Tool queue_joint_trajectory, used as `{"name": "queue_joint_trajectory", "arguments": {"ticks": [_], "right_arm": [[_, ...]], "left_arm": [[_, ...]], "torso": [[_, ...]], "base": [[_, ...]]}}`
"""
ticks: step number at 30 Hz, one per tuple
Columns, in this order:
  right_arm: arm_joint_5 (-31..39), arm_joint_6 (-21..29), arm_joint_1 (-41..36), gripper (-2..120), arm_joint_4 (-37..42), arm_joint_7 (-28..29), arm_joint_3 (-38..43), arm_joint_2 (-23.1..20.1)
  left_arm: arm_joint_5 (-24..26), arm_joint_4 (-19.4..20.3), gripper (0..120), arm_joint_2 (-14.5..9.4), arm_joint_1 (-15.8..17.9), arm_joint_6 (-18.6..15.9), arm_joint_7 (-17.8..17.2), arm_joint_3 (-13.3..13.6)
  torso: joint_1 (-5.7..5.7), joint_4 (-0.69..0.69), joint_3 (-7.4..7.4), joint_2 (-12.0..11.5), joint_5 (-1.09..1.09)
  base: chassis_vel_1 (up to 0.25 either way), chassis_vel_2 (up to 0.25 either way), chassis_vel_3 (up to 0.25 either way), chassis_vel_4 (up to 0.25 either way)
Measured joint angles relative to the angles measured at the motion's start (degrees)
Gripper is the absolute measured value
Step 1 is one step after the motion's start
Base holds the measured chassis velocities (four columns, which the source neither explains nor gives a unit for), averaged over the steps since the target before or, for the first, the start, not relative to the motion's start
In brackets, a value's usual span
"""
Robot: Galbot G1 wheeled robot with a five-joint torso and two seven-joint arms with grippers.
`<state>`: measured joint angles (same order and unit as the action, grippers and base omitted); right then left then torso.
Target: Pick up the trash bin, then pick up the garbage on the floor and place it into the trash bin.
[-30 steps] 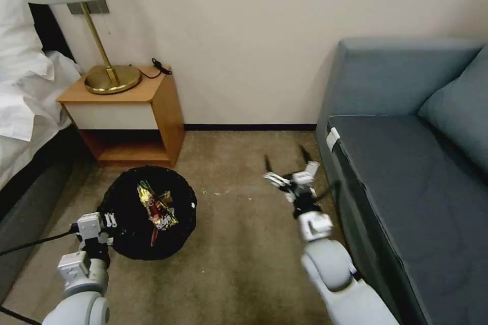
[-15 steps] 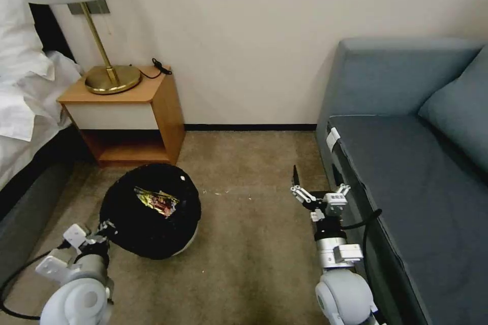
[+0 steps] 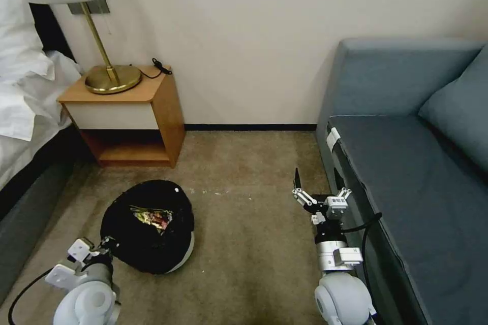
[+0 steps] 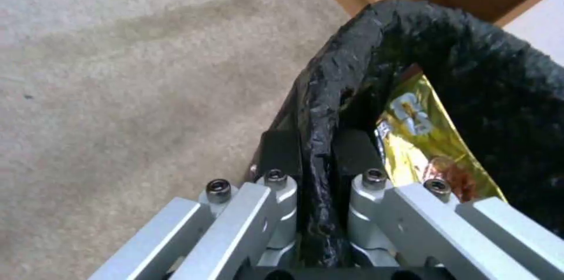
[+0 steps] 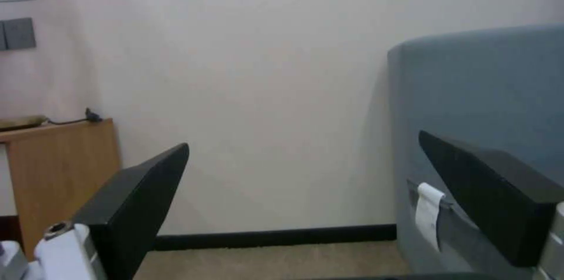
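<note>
The black trash bin (image 3: 147,244) sits tilted on the floor (image 3: 244,254), with its whitish base rim showing on the sofa side. Garbage (image 3: 151,216), gold and red wrappers, lies inside it. My left gripper (image 3: 107,242) is shut on the bin's near rim. The left wrist view shows my left gripper (image 4: 317,150) pinching the black liner edge of the trash bin (image 4: 423,29), with a gold wrapper (image 4: 423,139) just inside. Beside the sofa front, my right gripper (image 3: 319,189) is held open above the carpet; the right wrist view shows my right gripper (image 5: 311,192) spread wide with nothing between its fingers.
A wooden nightstand (image 3: 127,111) with a brass lamp (image 3: 109,73) stands by the wall behind the bin. A bed (image 3: 25,111) lies on the left and a blue-grey sofa (image 3: 417,172) on the right. Open carpet runs between them, with faint crumbs (image 3: 218,192).
My left arm has drawn back and down, and the bin has come nearer and tilted. The right arm pulled back toward the sofa a second ago and has since held still.
</note>
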<state>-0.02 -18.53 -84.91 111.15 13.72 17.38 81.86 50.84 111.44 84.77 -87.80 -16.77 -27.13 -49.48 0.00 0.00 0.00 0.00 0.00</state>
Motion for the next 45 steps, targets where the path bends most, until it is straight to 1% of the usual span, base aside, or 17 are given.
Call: {"name": "queue_joint_trajectory", "arguments": {"ticks": [4,6,8,16,17,19,20,22,23,24,25,26,29,34,36,41,45], "right_arm": [[0.04,-0.19,-0.23,100,-0.21,0.26,-0.51,0.05],[0.06,-0.19,-0.26,100,-0.21,0.30,-0.56,0.05],[-0.46,-0.21,-0.53,100,0.01,1.13,-1.05,0.12],[-2.39,-1.10,-0.54,100,-0.01,1.71,-1.29,0.37],[-2.09,-1.05,-0.54,100,-0.01,1.75,-1.35,0.33],[-1.59,-1.05,-0.73,100,0.27,1.51,-1.20,0.11],[-1.59,-1.05,-0.73,100,0.27,1.51,-1.20,0.11],[-1.54,-0.59,-1.31,100,1.13,0.44,-0.62,-0.26],[-1.47,-0.15,-1.94,100,2.08,-0.88,0.18,-0.90],[-1.36,0.24,-2.24,100,2.60,-1.40,0.58,-1.48],[-1.36,0.24,-2.24,100,2.60,-1.40,0.58,-1.48],[-1.14,0.59,-2.41,100,3.00,-1.60,0.85,-2.08],[0.41,1.36,-2.84,100,4.20,-1.28,4.01,-6.35],[0.73,-2.12,-4.63,100,3.92,-0.95,7.13,-6.86],[-0.22,-5.96,-5.91,100,3.16,-0.08,8.32,-4.24],[-6.46,-11.77,-5.48,100,0.76,-0.54,15.99,0.95],[-6.76,-12.37,-5.85,100,0.50,-2.30,20.89,1.64]], "left_arm": [[-2.61,0.32,24,0.00,-0.12,0.61,0.27,0.57],[-2.72,0.42,26,0.00,-0.15,0.62,0.27,0.58],[-3.19,1.30,39,-0.06,-0.83,0.58,-0.07,0.62],[-5.64,5.96,65,-0.39,-3.38,0.60,-2.49,0.64],[-7.62,6.88,69,-0.62,-3.90,2.20,-1.13,0.63],[-12.84,7.83,79,-1.17,-4.75,7.26,4.77,0.63],[-12.84,7.83,79,-1.17,-4.75,7.26,4.77,0.63],[-15.91,8.15,88,-1.73,-5.25,11.90,11.15,0.71],[-17.62,8.76,93,-2.48,-5.88,15.88,18.64,1.04],[-18.49,9.17,95,-2.90,-6.24,17.47,21.81,1.26],[-18.49,9.17,95,-2.90,-6.24,17.47,21.81,1.26],[-19.30,9.46,98,-3.23,-6.49,18.59,23.89,1.45],[-27.10,9.99,100,-4.51,-7.22,25.81,32.72,2.62],[-33.67,10.53,100,-3.27,-7.63,29.87,36.19,3.39],[-36.38,11.16,100,-1.34,-8.05,31.13,36.34,3.75],[-37.64,12.22,100,1.35,-8.14,33.07,35.05,3.94],[-37.64,11.87,100,2.20,-8.02,33.70,35.90,3.89]], "torso": [[0.00,0.00,0.00,0.00,0.01],[0.00,0.00,0.00,0.00,0.01],[0.00,-0.01,0.00,0.00,0.01],[0.00,0.00,0.00,0.00,0.00],[0.00,0.00,0.00,0.00,0.00],[0.00,0.01,0.00,0.00,0.01],[0.00,0.01,0.00,0.00,0.01],[0.00,0.00,0.00,0.00,0.01],[0.00,-0.01,0.00,0.00,0.01],[0.00,-0.01,0.00,0.00,0.00],[0.00,-0.01,0.00,0.00,0.00],[0.00,-0.01,0.00,0.00,0.01],[0.00,0.00,0.00,0.00,0.00],[0.00,-0.01,0.00,0.00,0.00],[0.00,-0.01,0.00,0.00,0.02],[0.00,0.00,0.00,0.00,0.03],[0.00,0.00,0.00,0.00,0.02]], "base": [[0.000,0.000,0.000,0.000],[0.000,0.000,0.000,0.000],[0.000,0.000,0.000,0.000],[0.000,0.000,0.000,0.000],[0.000,0.000,0.000,0.000],[0.000,0.000,0.000,0.000],[0.000,0.000,0.000,0.000],[0.000,0.000,0.000,0.000],[0.000,0.000,0.000,0.000],[0.000,0.000,0.000,0.000],[0.000,0.000,0.000,0.000],[0.000,0.000,0.000,0.000],[0.000,0.000,0.000,0.000],[0.000,0.000,0.000,0.000],[0.000,0.000,0.000,0.000],[0.000,0.000,0.000,0.000],[0.000,0.000,0.000,0.000]]}}
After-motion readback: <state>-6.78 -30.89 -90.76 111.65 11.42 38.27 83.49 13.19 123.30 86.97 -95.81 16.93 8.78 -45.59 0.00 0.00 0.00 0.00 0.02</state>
